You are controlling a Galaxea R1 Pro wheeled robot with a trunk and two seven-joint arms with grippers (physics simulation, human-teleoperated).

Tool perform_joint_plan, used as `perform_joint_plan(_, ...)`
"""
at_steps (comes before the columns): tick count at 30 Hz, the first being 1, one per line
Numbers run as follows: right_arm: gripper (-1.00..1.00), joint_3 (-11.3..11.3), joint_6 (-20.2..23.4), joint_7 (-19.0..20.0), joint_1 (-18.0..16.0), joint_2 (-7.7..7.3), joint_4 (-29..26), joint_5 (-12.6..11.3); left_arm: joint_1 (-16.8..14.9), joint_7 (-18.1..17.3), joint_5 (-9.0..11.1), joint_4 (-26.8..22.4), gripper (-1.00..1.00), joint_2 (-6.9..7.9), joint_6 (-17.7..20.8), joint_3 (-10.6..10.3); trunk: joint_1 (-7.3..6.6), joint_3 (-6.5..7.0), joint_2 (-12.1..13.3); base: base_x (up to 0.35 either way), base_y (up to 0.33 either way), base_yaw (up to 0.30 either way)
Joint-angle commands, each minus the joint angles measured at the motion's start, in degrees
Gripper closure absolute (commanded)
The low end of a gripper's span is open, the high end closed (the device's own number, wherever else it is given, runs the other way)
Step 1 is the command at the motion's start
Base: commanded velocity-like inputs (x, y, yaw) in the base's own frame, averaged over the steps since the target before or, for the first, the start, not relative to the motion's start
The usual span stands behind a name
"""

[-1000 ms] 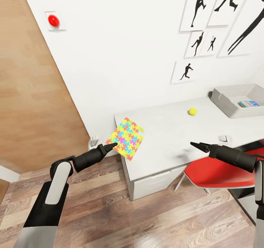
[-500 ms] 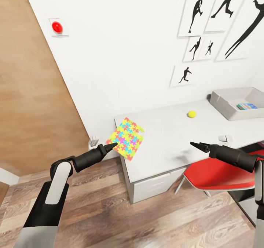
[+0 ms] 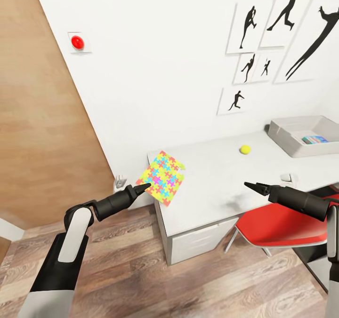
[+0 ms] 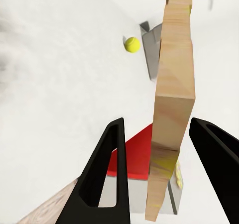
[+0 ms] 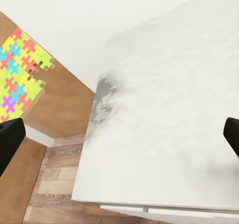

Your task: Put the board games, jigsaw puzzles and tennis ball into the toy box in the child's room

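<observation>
My left gripper (image 3: 144, 185) is shut on a corner of a bright jigsaw puzzle (image 3: 163, 177), which hangs tilted in the air over the left end of the table (image 3: 212, 186). The left wrist view has that sheet (image 4: 172, 94) edge-on between the fingers, brown underside showing. A tennis ball (image 3: 245, 149) lies farther back on the table. At the far right stands the toy box (image 3: 282, 137) with a blue board game (image 3: 314, 139) inside. My right gripper (image 3: 248, 185) hovers open over the tabletop (image 5: 164, 124), holding nothing.
A red chair (image 3: 278, 224) is tucked under the table below my right arm. The small white thing seen near the table's front edge is part of my right arm. White drawers (image 3: 197, 238) are under the top. A wooden door panel (image 3: 42, 120) stands left, wood floor below.
The whole picture has drifted, so the camera has moved: the table and toy box sit slightly differently in frame. Both arms keep their pose, and the puzzle stays in the left gripper.
</observation>
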Motion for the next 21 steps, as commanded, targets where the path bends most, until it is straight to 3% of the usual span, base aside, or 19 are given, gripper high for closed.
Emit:
perform_joint_plan(1, -1.0, -0.1, 0.4, 0.6, -0.1, 0.01, 0.0, 0.6, -0.1, -0.5, -0.5, 0.0, 1.0, -0.06, 0.4, 0.2, 0.04, 0.0, -0.1, 0.0, 0.0, 0.0)
perform_joint_plan(21, -1.0, -0.1, 0.4, 0.6, -0.1, 0.01, 0.0, 0.6, 0.0, -0.5, -0.5, 0.7, 1.0, -0.13, 0.3, 0.2, 0.04, 1.87, -0.1, 0.0, 0.0, 0.0)
